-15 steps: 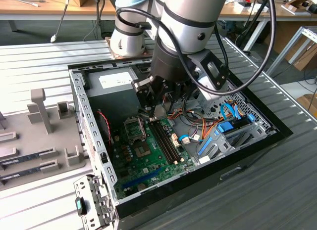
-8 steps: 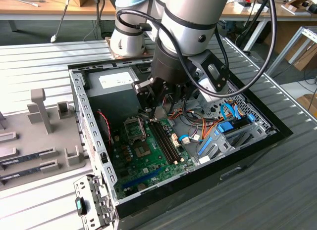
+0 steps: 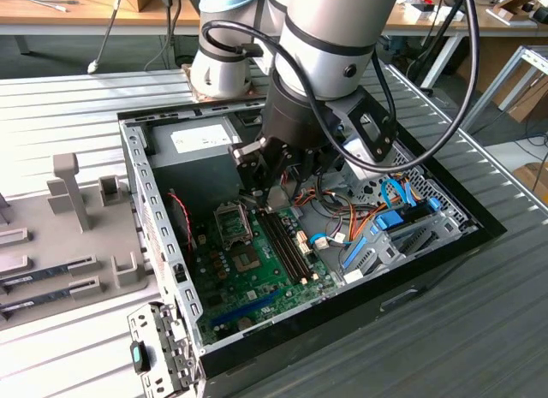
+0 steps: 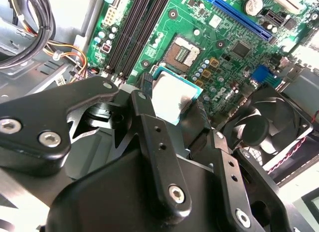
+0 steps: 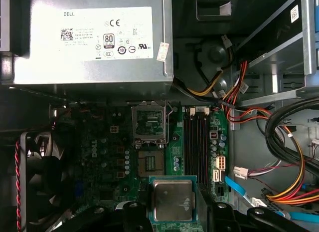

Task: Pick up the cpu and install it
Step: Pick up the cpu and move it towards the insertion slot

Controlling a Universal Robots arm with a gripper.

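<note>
Transport step, we judge: cpu [image 5: 173, 199] held above the green board [image 4: 234, 22], near the open socket [image 5: 149, 164], not yet seated | end effector [image 5: 173, 206] clamped on its two edges | we reckon seating calls for square alignment over the socket

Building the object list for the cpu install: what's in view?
case: 1, black, open on the table
table: 1, grey slatted, under the case
board: 1, green, in the case
socket: 1, open and empty, on the board
cpu: 1, silvery, held above the board
power supply: 1, grey, in the case beside the board
fan: 1, black, at the board's edge
memory slots: several, black, beside the socket
cables: several, orange, yellow, red, beside the board
fixture: 1, grey, on the table, exterior view's left
arm: 1, silver-grey, over the case
gripper: 1, black, shut on the cpu
</note>
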